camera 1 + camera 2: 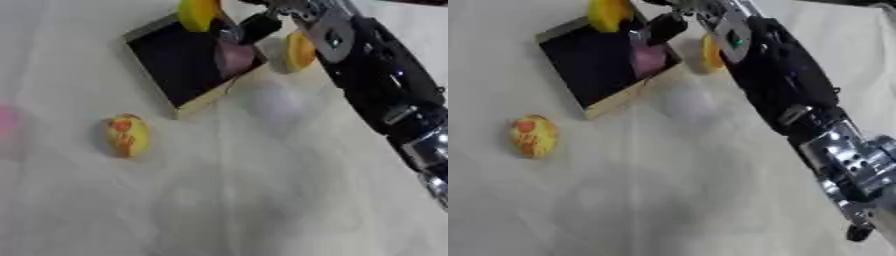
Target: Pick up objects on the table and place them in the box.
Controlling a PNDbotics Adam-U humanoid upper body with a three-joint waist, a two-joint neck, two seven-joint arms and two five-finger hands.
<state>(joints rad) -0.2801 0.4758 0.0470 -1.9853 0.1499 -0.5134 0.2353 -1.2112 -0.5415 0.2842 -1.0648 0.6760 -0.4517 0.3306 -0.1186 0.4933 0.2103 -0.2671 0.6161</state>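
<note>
A shallow box (203,101) with a pale wooden rim and a dark inside lies tilted at the top of the table. A pink object (234,57) lies inside it by the right wall. My right hand (261,24) hangs just above that pink object, at the box's far right corner; blur hides whether it touches it. A yellow object (197,12) shows at the box's far edge. An orange-yellow round object (300,50) sits just outside the right wall, beside my forearm. A yellow and red egg-shaped object (128,135) lies on the cloth, left of and below the box.
My black and silver right arm (798,100) runs from the lower right corner up to the box. A pink blur (7,122) shows at the left edge. A pale cloth (262,200) covers the table.
</note>
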